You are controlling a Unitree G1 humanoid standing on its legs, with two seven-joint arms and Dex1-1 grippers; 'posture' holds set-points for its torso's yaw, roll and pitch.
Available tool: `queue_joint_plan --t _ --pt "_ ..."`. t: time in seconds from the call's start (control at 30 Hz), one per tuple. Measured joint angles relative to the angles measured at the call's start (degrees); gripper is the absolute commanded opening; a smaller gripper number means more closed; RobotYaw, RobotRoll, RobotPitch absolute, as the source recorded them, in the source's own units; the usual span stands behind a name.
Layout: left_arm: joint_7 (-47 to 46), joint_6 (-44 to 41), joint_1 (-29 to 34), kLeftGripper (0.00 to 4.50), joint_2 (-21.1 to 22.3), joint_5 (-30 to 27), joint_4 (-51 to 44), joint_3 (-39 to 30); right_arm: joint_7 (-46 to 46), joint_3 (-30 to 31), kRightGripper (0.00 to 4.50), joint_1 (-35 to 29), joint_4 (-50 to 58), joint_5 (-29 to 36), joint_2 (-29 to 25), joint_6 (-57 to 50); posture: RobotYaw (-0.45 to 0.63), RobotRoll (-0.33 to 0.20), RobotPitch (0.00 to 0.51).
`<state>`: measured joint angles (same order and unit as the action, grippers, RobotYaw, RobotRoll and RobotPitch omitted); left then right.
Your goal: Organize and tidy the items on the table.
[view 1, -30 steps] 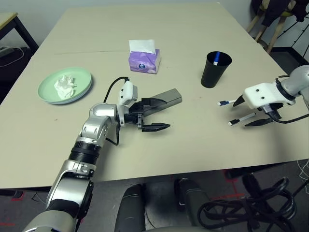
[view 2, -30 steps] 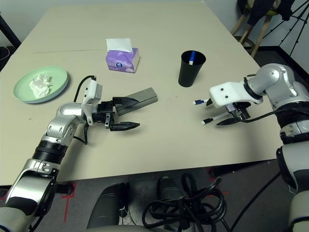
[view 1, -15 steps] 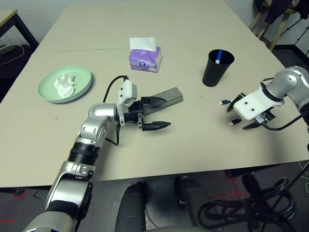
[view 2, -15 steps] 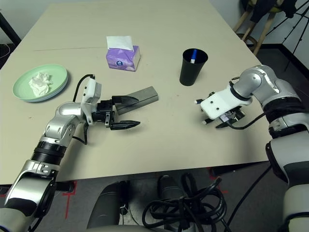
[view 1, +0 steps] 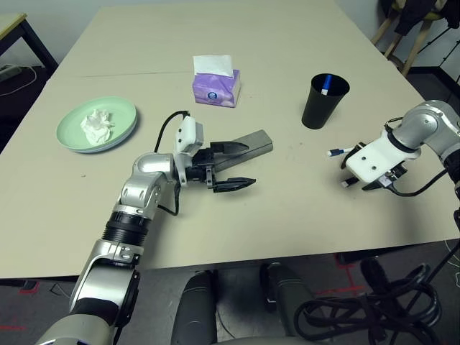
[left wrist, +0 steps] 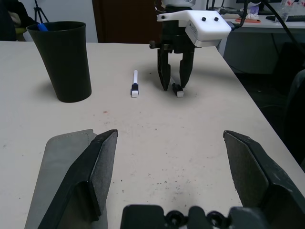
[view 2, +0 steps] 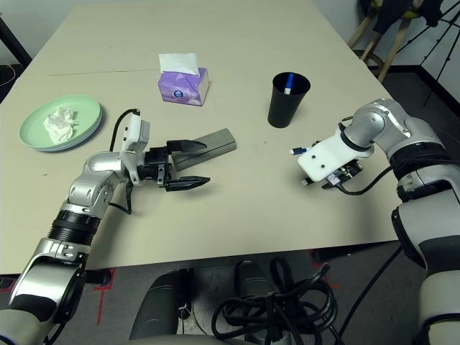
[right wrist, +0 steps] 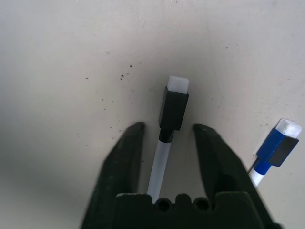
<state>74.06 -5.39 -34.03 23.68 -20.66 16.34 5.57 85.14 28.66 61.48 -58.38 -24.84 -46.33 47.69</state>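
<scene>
Partly hidden – black-capped pen (right wrist: 167,128) between right claw (right wrist: 167,138) fingers, contact unclear.

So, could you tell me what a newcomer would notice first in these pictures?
Probably the right gripper pointing down at the table's right side, its fingers straddling a black-and-white pen, with a blue-and-white pen lying beside it. Next, the left gripper held wide open near the middle, next to the grey glasses case. Behind stand a black cup and a purple tissue box.

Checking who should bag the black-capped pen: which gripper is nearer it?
Right. The right gripper straddles the black-capped pen; the left gripper hovers by the glasses case, far across the table.
</scene>
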Motion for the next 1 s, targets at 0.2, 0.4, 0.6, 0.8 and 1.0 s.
queue_joint_plan --t 0.2,0.4,0.6,0.8,1.0 --pt "-0.1 0.3 0.0 4.5 0.0 0.0 0.0 0.0 0.6 -0.1 0.3 0.0 0.1 0.3 0.2 -0.3 0.03 0.0 0.169" --pt "-0.1 0.9 0.0 4.5 -0.1 -0.2 0.0 -0.3 4.2 -0.5 0.3 -0.6 0.7 3.4 0.3 -2.6 0.04 0.0 0.158" --pt "0.1 1.2 0.0 4.5 -0.2 -0.6 0.0 -0.7 7.0 1.9 0.3 -4.3 13.8 25.5 -3.2 -24.4 0.03 0.0 0.15" --pt "0.5 1.6 0.0 4.5 -0.2 -0.8 0.0 -0.8 4.4 -9.1 0.3 -5.7 24.8 43.9 -0.8 -43.7 0.01 0.0 0.146" --pt "1.0 1.8 0.0 4.5 -0.2 -1.1 0.0 -1.2 -11.1 -26.6 0.3 -10.8 31.9 54.1 8.9 -51.8 0.0 0.0 0.145"
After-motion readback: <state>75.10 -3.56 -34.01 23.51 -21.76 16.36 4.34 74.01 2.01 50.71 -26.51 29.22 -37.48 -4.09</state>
